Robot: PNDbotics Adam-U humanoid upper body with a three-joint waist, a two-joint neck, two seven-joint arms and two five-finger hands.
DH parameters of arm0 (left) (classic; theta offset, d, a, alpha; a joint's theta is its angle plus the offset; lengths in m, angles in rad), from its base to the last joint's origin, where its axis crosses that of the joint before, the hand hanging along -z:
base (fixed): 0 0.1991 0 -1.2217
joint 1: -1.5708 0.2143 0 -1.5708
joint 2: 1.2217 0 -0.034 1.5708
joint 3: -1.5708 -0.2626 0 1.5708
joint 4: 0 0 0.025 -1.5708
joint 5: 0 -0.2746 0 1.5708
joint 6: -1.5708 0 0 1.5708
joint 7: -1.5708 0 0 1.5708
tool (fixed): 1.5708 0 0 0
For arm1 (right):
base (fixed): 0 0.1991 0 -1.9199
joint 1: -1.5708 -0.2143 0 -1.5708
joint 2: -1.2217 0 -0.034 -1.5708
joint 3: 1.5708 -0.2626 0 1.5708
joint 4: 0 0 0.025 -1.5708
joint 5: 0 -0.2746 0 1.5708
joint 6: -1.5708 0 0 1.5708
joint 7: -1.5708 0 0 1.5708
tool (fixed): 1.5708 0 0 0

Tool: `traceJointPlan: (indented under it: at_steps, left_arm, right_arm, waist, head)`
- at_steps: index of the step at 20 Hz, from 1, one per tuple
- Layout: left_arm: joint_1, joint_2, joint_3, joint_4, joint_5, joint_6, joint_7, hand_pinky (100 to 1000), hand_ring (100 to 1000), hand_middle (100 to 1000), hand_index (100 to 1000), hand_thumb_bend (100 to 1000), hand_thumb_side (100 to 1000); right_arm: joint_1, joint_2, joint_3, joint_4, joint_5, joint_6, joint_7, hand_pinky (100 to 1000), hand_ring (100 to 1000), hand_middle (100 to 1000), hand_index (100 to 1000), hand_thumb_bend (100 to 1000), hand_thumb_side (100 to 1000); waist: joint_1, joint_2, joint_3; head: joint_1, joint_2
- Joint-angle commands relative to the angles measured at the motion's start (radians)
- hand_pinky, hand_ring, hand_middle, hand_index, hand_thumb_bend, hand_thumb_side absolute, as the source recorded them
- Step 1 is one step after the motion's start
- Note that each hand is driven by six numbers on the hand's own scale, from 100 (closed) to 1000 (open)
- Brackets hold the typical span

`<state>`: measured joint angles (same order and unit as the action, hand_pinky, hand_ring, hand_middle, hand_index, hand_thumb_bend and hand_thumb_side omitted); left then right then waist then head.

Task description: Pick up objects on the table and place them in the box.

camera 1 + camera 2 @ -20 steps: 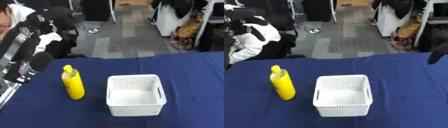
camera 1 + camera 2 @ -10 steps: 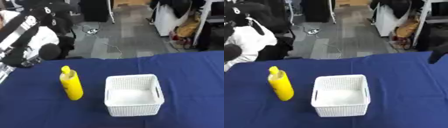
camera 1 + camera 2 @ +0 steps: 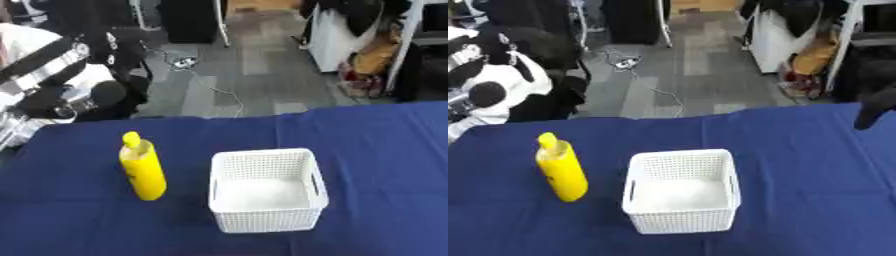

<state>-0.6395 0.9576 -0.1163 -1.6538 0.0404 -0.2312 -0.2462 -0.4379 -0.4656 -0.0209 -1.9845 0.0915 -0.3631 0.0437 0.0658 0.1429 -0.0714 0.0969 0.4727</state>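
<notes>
A yellow bottle (image 3: 144, 171) stands upright on the blue table (image 3: 376, 150), left of the middle. Just to its right sits a white perforated basket (image 3: 267, 196), which has nothing in it. My left arm (image 3: 54, 70) is raised over the far-left corner, well above and behind the bottle. My left hand (image 3: 99, 93) shows only as a dark rounded shape. In the right eye view my right hand (image 3: 875, 104) is a dark blur at the right edge, far from the basket.
Beyond the table's far edge lies grey floor with cables (image 3: 203, 85), dark furniture and a white cabinet (image 3: 337, 35). Something white (image 3: 502, 87) sits at the far left behind the table.
My left arm has moved slightly, still raised over the far-left corner. The bottle and the basket have stayed put, and the view has shifted slightly.
</notes>
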Motion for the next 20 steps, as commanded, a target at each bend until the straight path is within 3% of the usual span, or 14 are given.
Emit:
traceJointPlan:
  at_steps: [1,10,14,20]
  left_arm:
    - [-0.033,0.042,-0.001,0.053,-0.004,0.004,-0.051,664,857,952,993,676,934]
    - [-0.096,0.024,-0.016,0.199,0.003,-0.009,-0.222,665,865,959,995,748,920]
    - [-0.109,0.018,-0.008,0.261,0.035,-0.022,-0.264,670,868,970,994,772,903]
    - [-0.117,0.016,-0.005,0.317,0.001,-0.039,-0.323,679,875,985,1000,802,886]
  right_arm:
    - [-0.006,-0.017,-0.002,-0.016,0.004,0.001,0.009,426,415,476,630,288,921]
    - [-0.008,-0.015,-0.001,-0.016,0.0,0.001,0.019,427,416,477,631,286,919]
    - [-0.009,-0.014,-0.003,-0.016,-0.002,0.0,0.02,427,416,477,631,284,918]
    - [-0.008,-0.014,-0.003,-0.016,-0.002,0.0,0.024,428,416,478,631,285,919]
  waist:
    - [-0.003,-0.013,-0.001]
    - [-0.004,-0.009,-0.003]
    - [-0.006,-0.007,-0.004]
    - [-0.011,-0.002,-0.005]
  head:
    - [0.01,0.003]
    - [0.014,0.005]
    - [0.011,0.003]
    - [0.007,-0.003]
